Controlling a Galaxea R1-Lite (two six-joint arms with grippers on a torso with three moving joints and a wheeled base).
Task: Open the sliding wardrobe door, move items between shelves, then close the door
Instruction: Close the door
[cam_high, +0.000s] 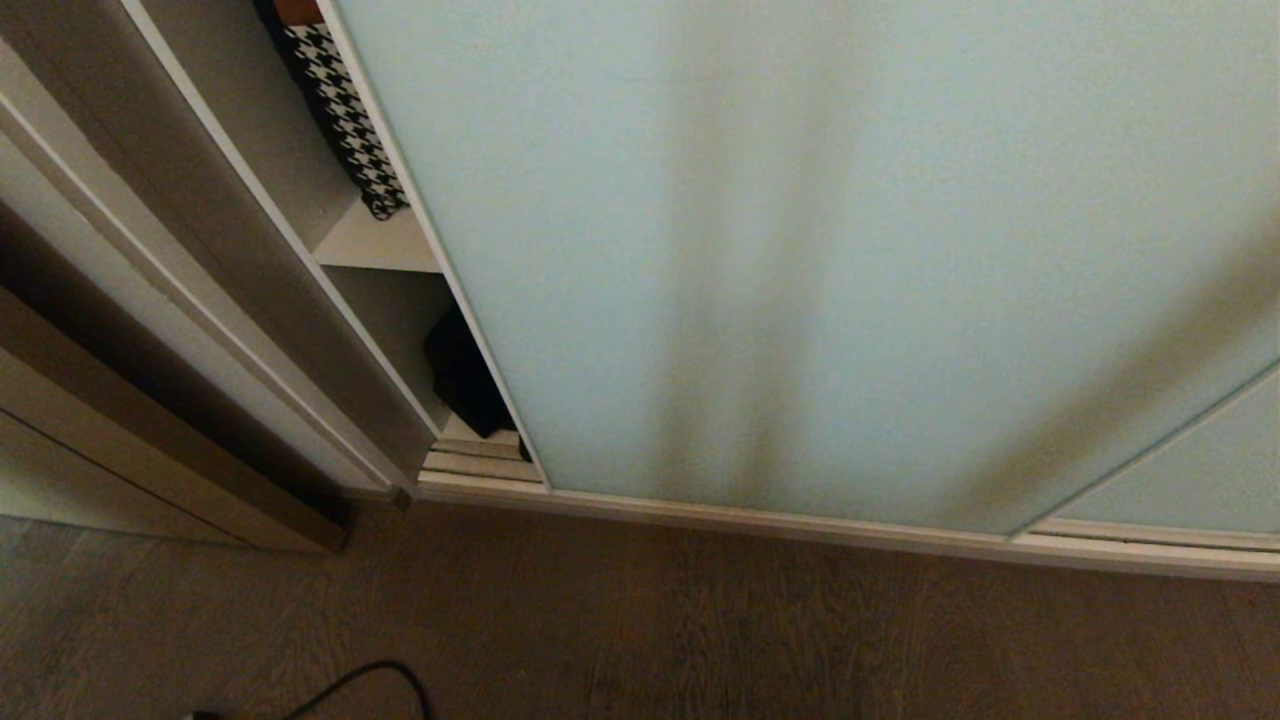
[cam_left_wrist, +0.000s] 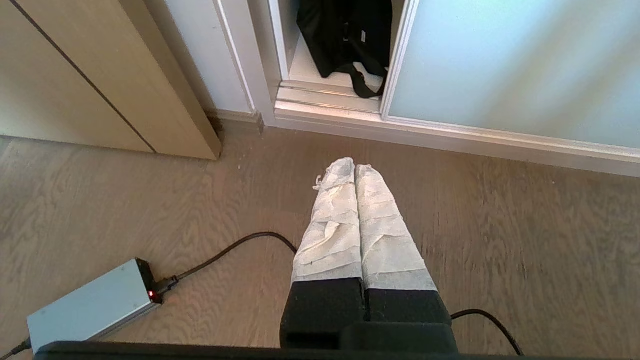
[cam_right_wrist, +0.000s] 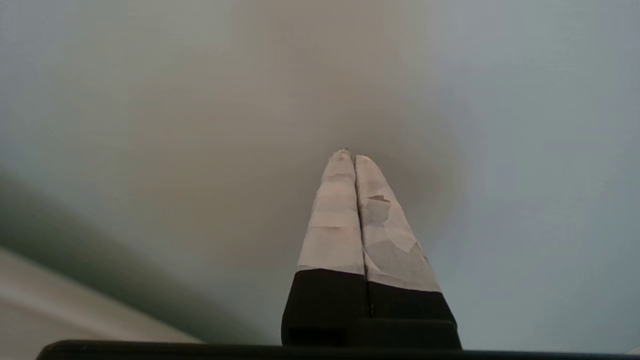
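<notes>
Sliding wardrobe door (cam_high: 800, 250), a tall panel of pale mint-green frosted glass in a slim cream-white frame, covers nearly the whole opening. Only a narrow gap shows at its left edge. We judge the opening step barely begun.

Through the gap: an off-white laminate shelf (cam_high: 375, 245) with a black-and-white houndstooth cloth (cam_high: 345, 120) resting on it. Below, on the wardrobe's bottom board, sits the soft black fabric bag (cam_left_wrist: 345, 35), one strap spilling toward the bottom track (cam_left_wrist: 325, 97). The door's edge stands just beside it.

Right gripper (cam_right_wrist: 348, 156), fingers wrapped in white tape, is pressed shut and empty, its tips close against the green glass; contact we cannot confirm. Neither arm appears in the head view.

Left gripper (cam_left_wrist: 354, 164), same taped fingers, likewise closed on nothing, hangs over the brown wood-grain floor (cam_left_wrist: 500, 240), well apart from the door.

Risks from here:
- No handle on the glass. Closed tips pushing sideways on a smooth panel may slide instead of moving it.
- Pressing too hard inward could bind the door in its track.
- The bag's strap lies near the track; on closing later it may snag.
- A grey power brick (cam_left_wrist: 90, 305) and black cable (cam_left_wrist: 235, 245) lie on the floor near us; driving could catch them.
</notes>
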